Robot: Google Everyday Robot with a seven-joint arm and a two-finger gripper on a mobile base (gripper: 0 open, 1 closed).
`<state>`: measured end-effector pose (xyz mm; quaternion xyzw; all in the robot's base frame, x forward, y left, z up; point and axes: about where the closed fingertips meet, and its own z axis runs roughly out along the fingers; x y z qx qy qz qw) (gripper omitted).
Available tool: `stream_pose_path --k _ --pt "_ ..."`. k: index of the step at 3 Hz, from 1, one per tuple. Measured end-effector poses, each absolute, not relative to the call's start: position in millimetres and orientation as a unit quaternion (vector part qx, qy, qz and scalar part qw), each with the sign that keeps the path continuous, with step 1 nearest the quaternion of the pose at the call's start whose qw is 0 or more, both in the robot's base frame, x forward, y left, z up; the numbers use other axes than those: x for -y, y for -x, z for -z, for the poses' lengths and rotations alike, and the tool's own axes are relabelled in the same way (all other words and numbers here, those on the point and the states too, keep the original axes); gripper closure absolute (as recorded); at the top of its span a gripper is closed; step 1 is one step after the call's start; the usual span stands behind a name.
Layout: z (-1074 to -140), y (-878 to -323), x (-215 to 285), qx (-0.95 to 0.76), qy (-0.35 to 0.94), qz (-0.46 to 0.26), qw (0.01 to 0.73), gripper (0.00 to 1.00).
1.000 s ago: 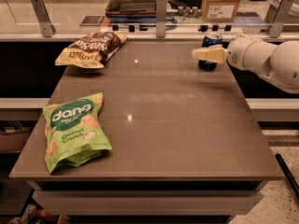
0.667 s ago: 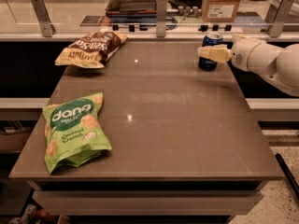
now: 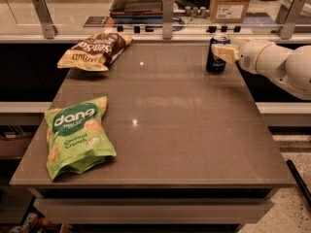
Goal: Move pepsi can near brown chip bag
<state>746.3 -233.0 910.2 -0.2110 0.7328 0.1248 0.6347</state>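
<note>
The pepsi can (image 3: pixel 215 57) stands upright on the table near the far right edge. My gripper (image 3: pixel 222 51) reaches in from the right and is at the can, with its pale tip across the can's upper right side. The brown chip bag (image 3: pixel 95 49), with a yellow end, lies at the far left corner of the table, well apart from the can.
A bright green "dang" bag (image 3: pixel 75 135) lies at the front left of the grey table (image 3: pixel 160 130). A counter with metal posts (image 3: pixel 167 16) and a cardboard box (image 3: pixel 230 3) runs behind the table's far edge.
My gripper has shifted slightly right at the can, and more of the can now shows. The can and both bags have not moved.
</note>
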Motion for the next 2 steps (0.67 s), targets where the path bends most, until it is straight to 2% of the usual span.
stream_pose_path --k 1,2 --pt "-909.7 -746.9 230.3 -0.733 0.212 -0.126 0.634 0.88" --pt "-909.2 -747.5 228.0 -0.732 0.213 -0.128 0.634 1.00"
